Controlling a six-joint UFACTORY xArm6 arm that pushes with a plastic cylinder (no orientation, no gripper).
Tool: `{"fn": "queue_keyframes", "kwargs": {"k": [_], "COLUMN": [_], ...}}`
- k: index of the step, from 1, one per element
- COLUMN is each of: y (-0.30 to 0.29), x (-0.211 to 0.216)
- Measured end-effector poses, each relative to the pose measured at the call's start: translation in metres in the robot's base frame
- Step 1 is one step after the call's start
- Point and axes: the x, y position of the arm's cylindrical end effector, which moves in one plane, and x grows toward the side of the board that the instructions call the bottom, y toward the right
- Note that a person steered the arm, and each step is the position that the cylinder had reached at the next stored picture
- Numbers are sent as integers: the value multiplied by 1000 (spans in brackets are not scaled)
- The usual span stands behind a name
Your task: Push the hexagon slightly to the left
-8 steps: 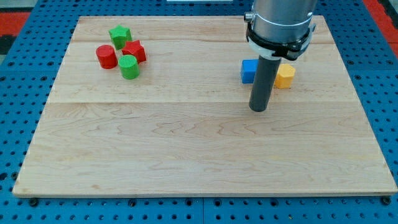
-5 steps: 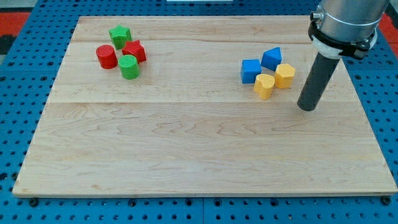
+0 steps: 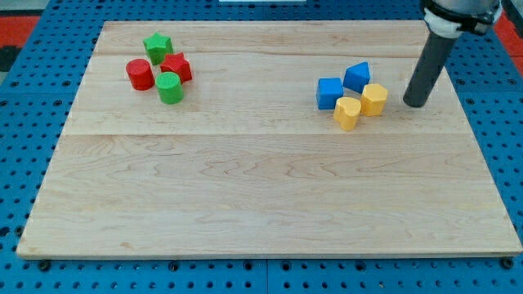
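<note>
I have my tip (image 3: pixel 414 104) resting on the wooden table (image 3: pixel 261 196) near its right edge, in the upper half. It is a bare rod with no jaws, so it holds nothing. It sits just to the right of the yellow hexagon (image 3: pixel 374 99), apart from it, with a small strip of bare wood between them.

The hexagon belongs to a tight cluster of four in the upper right part of the table. Touching or nearly touching it on the left and slightly lower is a yellow heart-shaped block (image 3: pixel 347 113). Above and left of the hexagon is a blue block with a pointed top (image 3: pixel 356 77), and left of that a blue cube (image 3: pixel 329 92). So the path leftward from the hexagon is crowded: the yellow heart and the blue cube both lie on that side.

Well apart, toward the upper left corner, is a second cluster of four: a green star (image 3: pixel 157 45), a red block of angular shape (image 3: pixel 176 68), a red cylinder (image 3: pixel 140 74) and a green cylinder (image 3: pixel 169 87).

Counted: two yellow, two blue, two red, two green, eight blocks in all.
</note>
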Motion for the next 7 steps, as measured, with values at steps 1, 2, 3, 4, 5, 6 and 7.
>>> {"fn": "queue_keyframes", "kwargs": {"k": [1, 2, 3, 4, 5, 6, 7], "y": [0, -22, -47, -51, -81, -81, -100], "x": [-4, -1, 11, 11, 12, 12, 16]}}
